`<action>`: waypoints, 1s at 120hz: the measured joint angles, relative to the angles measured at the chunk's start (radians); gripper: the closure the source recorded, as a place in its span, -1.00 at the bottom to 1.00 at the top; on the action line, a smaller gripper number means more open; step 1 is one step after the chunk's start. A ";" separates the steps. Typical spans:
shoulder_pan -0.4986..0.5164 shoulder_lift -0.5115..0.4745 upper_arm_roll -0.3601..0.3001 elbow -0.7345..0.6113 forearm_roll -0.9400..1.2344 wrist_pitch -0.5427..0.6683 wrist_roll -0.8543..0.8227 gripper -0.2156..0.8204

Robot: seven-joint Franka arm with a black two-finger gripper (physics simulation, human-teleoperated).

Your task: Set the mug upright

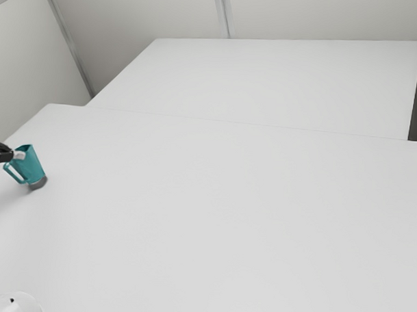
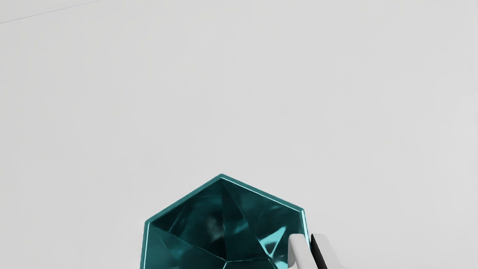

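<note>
The black gripper (image 1: 19, 155) is at the exterior view's left edge, at the upper part of the teal mug (image 1: 28, 166). The mug's opening faces up and its dark base (image 1: 37, 183) points down, the body leaning somewhat in that view. Its handle is on the exterior view's left side. Looking into the faceted mug (image 2: 209, 231) in the wrist view, I see the gripper (image 2: 310, 241) shut on its wall at the rim, one finger inside and one outside. Whether the base touches the table cannot be told.
The white table (image 1: 214, 197) spreads from the mug toward the exterior view's right. Behind it is another white surface (image 1: 266, 83), with pale walls beyond. A white rounded part (image 1: 18, 304) stands at the exterior view's lower left corner.
</note>
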 joint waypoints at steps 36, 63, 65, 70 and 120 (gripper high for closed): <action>-0.183 -0.169 0.005 -0.124 0.232 0.020 -0.181 0.93; -0.341 -0.191 0.005 -0.129 0.369 0.057 -0.342 0.93; -0.353 -0.192 0.005 -0.129 0.376 0.061 -0.354 0.93; -0.378 -0.196 0.005 -0.130 0.392 0.071 -0.383 0.93; -0.508 -0.380 -0.002 -0.369 0.455 0.102 -0.696 0.93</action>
